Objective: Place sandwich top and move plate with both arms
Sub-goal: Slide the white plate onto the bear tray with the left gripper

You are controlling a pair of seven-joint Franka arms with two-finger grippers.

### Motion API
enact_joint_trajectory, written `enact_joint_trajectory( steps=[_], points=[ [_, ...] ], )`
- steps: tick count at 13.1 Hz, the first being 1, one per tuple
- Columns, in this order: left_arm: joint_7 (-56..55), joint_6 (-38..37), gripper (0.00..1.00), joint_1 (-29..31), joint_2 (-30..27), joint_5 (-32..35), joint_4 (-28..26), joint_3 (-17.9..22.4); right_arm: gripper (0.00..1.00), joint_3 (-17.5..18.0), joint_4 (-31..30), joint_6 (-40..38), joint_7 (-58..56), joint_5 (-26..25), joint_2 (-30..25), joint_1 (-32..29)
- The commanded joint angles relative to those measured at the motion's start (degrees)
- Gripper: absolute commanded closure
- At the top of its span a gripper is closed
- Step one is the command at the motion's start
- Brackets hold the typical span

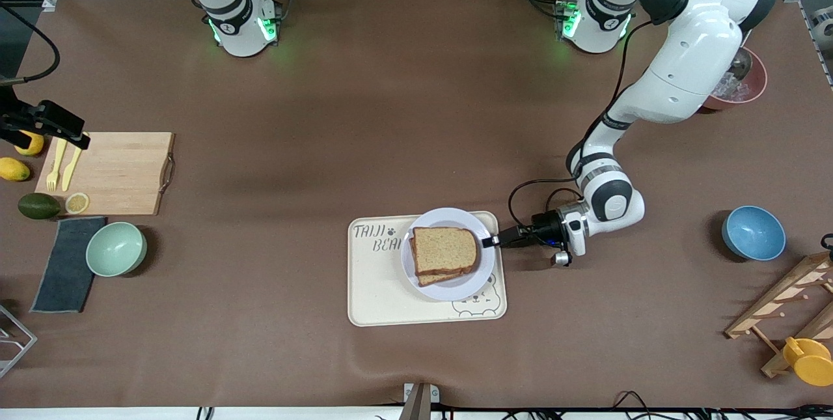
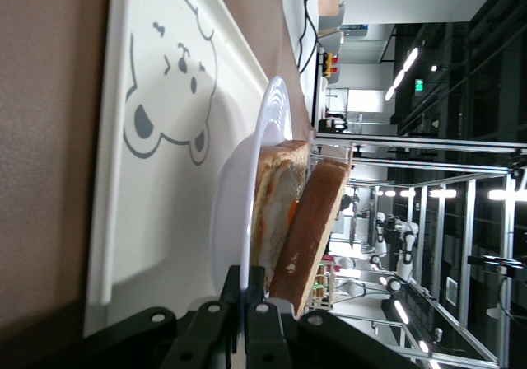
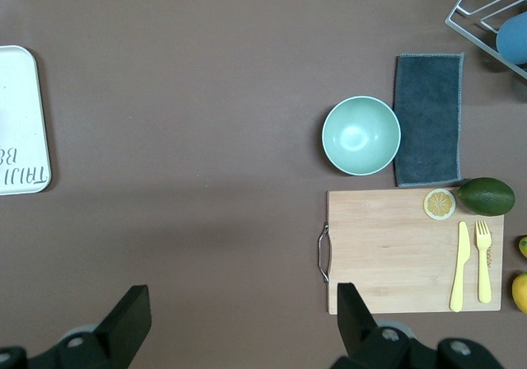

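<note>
The sandwich top [image 1: 445,249], a brown bread slice, lies on a lower slice on the pale round plate [image 1: 455,219]. The plate is held just above the cream bear tray [image 1: 377,290]. My left gripper [image 1: 492,241] is low at the plate's edge toward the left arm's end, shut on the rim. In the left wrist view the fingers [image 2: 254,282] pinch the thin plate rim [image 2: 263,138], with the sandwich top [image 2: 317,221] leaning on the egg-filled slice [image 2: 276,196]. My right gripper [image 1: 65,130] waits high over the cutting board's area, open and empty [image 3: 239,303].
A wooden cutting board [image 1: 117,172] with a yellow fork and knife, a green bowl [image 1: 116,249] and a dark cloth [image 1: 65,264] sit at the right arm's end. A blue bowl [image 1: 753,232], a wooden rack [image 1: 787,303] and a red bowl [image 1: 748,84] sit at the left arm's end.
</note>
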Motion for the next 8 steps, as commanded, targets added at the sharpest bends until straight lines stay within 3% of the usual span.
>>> enact_joint_trajectory(
  steps=[1, 3, 4, 5, 6, 8],
  points=[
    [-1.16, 0.67, 1.0, -0.92, 1.25, 1.01, 2.08, 0.17, 0.0, 1.23, 1.41, -0.7, -0.7, 1.05, 0.72, -1.89],
    [-1.07, 0.67, 1.0, -0.91, 1.33, 1.1, 1.99, 0.78, 0.0, 1.23, 1.41, -0.7, -0.79, 1.05, 0.72, -1.89],
    [-0.98, 0.67, 0.92, -1.0, 1.25, 1.1, 1.99, 1.05, 0.0, 1.23, 1.41, -0.7, -0.79, 1.05, 0.72, -1.89],
    [-1.07, 0.76, 0.73, -0.92, 1.16, 1.1, 1.99, 1.05, 0.0, 1.23, 1.33, -0.7, -0.88, 1.05, 0.72, -1.89],
    [-1.24, 1.02, 0.05, -0.91, 1.25, 0.49, 1.99, 1.05, 0.0, 1.23, 1.33, -0.79, -0.88, 1.05, 0.81, -1.89],
    [-1.07, 2.95, 0.0, -0.83, 0.63, 0.22, 1.73, 0.97, 0.0, 1.23, 1.33, -0.79, -0.97, 1.05, 0.81, -1.89]
  ],
)
